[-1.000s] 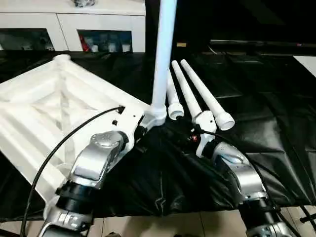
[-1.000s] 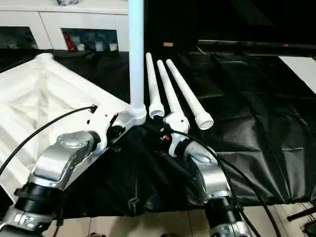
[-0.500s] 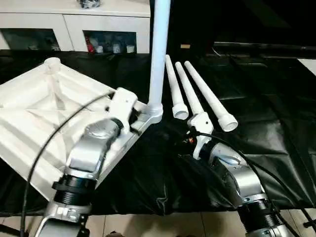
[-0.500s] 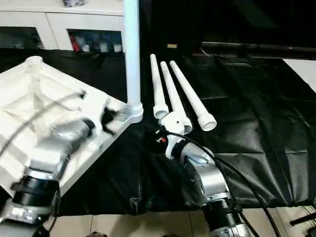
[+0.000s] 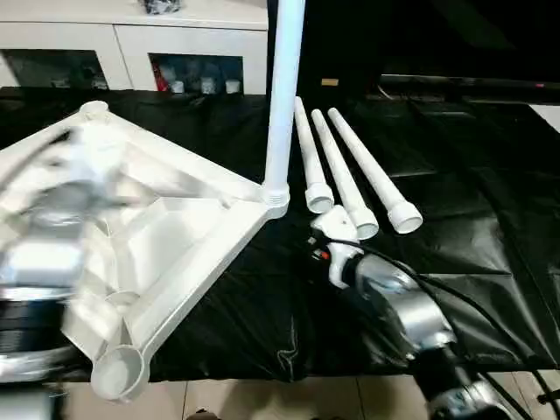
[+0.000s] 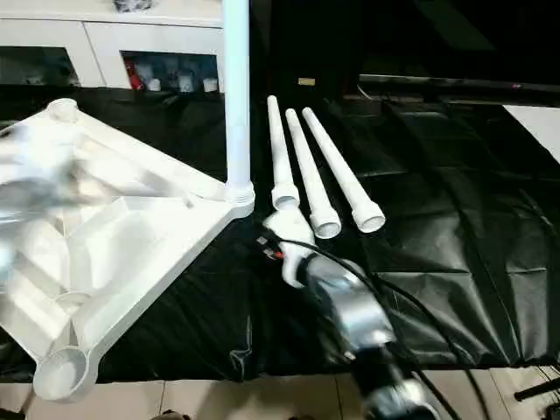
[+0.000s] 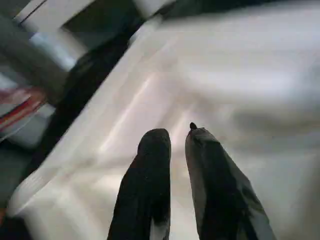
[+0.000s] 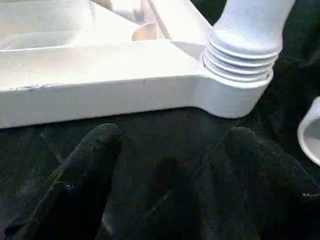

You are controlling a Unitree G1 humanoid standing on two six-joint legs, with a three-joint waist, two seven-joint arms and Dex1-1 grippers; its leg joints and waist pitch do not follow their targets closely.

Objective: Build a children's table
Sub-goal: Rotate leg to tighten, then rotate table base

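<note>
The children's table top [image 5: 184, 223] lies upside down on the left, ribbed underside up. One white leg [image 5: 284, 87] stands upright in its corner socket [image 5: 275, 199]. Two other sockets [image 5: 92, 109] [image 5: 118, 369] are empty. Three loose legs [image 5: 350, 175] lie side by side on the black sheet. My right gripper [image 8: 172, 134] hovers low over the sheet just in front of the filled socket, open with nothing between its fingers. My left gripper [image 7: 172, 132] is over the top's underside, its fingers [image 7: 152, 150] a narrow gap apart and holding nothing. The left arm [image 5: 44, 262] is a blur at far left.
A black sheet [image 5: 455, 227] covers the work surface, and tiled floor [image 5: 262, 404] shows at its front edge. A white cabinet with glass doors [image 5: 131, 52] stands behind. A black cable [image 5: 472, 306] runs along my right forearm.
My left arm has pulled back to the left, away from the corner with the standing leg, and its fingers have parted slightly. The right gripper has edged nearer that socket. The camera has shifted.
</note>
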